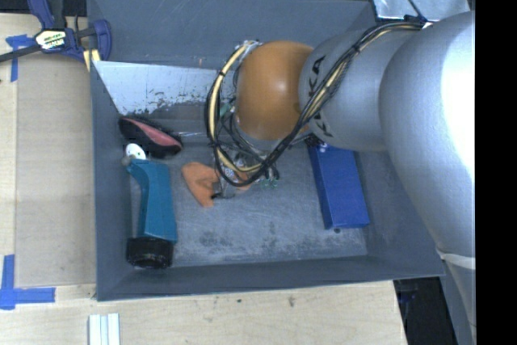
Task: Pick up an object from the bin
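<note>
Grey bin takes up most of the frame, and its things lie well spread on the floor, not heaped.

- Arm: enters from the right and slopes down toward the bin's centre. Its orange cover and looped cables hide most of what sits under the wrist.
- Blue box: lies flat, right of centre, partly under the arm and well apart from the gripper. Judged awkward to reach because of the arm's own angle.
- Teal tool with a black end: lies lengthwise close to the left wall. The wall probably leaves little room on that side.
- Black-and-pink thing: lies above the tool at the left. I cannot tell what kind of thing it is.
- Orange piece: small and irregular, just left of centre, one of the gripper's own fingers and not a loose item.
- Gripper: low in the bin, its other orange finger to the right of that one. Whether it is apart or closed I cannot tell, since the wrist and cables cover it. No hold on any item is confirmed.
- White bit: sits at the tool's upper end and is too small to identify.
</note>
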### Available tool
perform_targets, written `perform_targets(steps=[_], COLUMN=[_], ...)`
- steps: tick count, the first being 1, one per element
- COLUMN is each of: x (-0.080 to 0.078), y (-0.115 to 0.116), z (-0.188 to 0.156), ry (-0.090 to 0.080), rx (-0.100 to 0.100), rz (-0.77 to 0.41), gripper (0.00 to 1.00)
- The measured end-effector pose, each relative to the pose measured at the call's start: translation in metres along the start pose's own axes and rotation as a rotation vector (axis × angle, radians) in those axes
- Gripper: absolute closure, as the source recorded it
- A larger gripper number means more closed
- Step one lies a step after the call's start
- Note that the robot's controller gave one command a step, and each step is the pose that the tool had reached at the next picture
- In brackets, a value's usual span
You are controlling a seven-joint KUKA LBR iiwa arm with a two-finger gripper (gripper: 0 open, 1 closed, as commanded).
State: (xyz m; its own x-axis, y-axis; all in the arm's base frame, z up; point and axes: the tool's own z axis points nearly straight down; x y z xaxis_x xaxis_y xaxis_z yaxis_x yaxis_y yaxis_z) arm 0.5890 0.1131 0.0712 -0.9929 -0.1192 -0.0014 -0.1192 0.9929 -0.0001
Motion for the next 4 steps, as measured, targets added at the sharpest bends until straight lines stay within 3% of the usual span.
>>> perform_targets(steps=[2, 4], x=[0.002, 0.000], y=[0.000, 0.000], z=[-0.016, -0.047], ry=[0.006, -0.003], rx=[0.000, 0.000], rz=[0.000, 0.001], gripper=[1.00, 1.00])
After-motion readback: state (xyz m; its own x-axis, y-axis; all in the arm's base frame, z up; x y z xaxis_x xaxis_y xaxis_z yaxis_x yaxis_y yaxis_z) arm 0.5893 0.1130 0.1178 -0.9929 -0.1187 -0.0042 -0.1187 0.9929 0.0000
